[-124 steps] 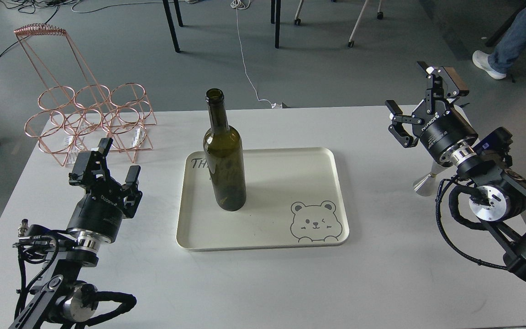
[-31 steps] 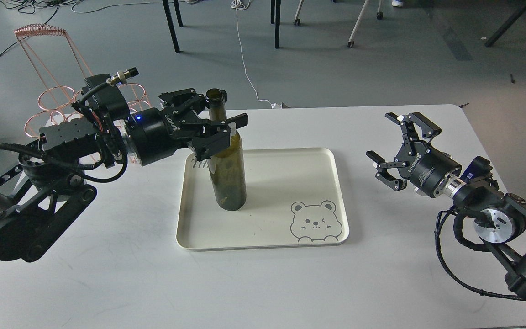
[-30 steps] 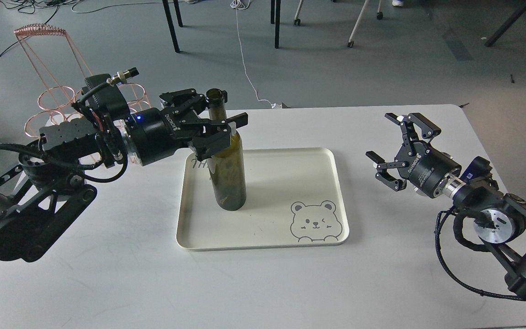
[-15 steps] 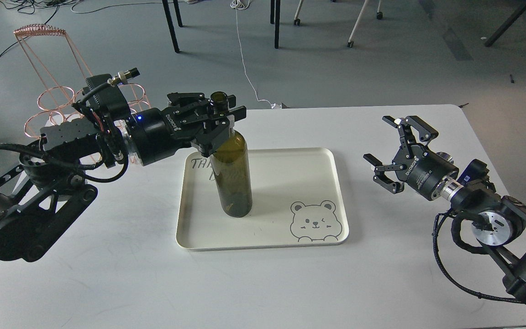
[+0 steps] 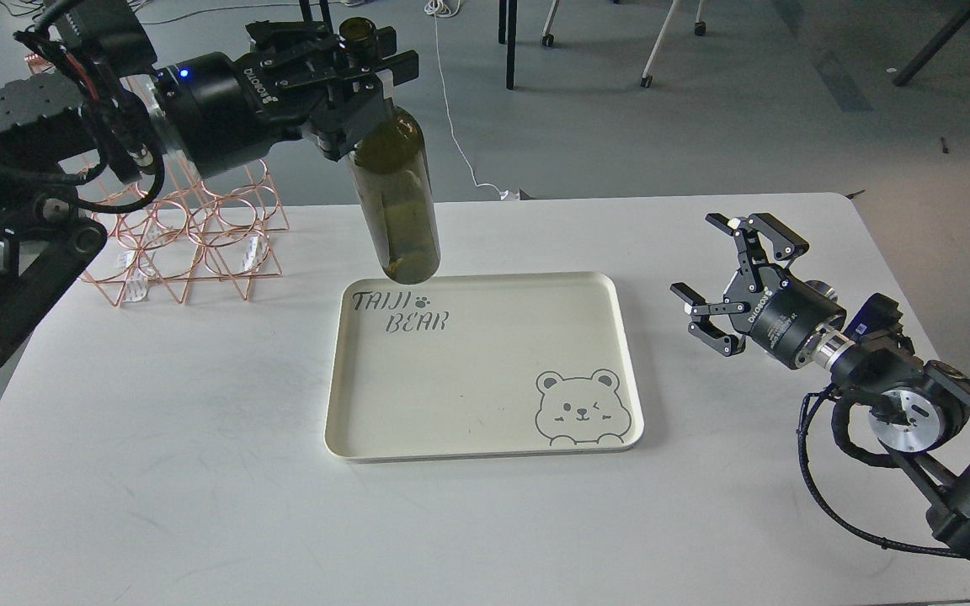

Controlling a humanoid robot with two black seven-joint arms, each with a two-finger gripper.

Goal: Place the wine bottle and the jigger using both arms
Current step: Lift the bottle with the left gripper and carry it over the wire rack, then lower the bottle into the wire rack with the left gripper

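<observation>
Left gripper (image 5: 359,59) clamps wine bottle (image 5: 394,194) aloft — right gripper (image 5: 725,282) spread wide.

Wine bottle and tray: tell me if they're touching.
Apart. The head view shows the wine bottle hanging from the left gripper, its base clear above the tray.

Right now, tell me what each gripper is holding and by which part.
The left gripper holds the wine bottle by its neck, just under the mouth, lifted off the tray. The right gripper is open and holds nothing.

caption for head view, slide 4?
Left claw holds wine bottle above cream tray; right claw open.
</observation>
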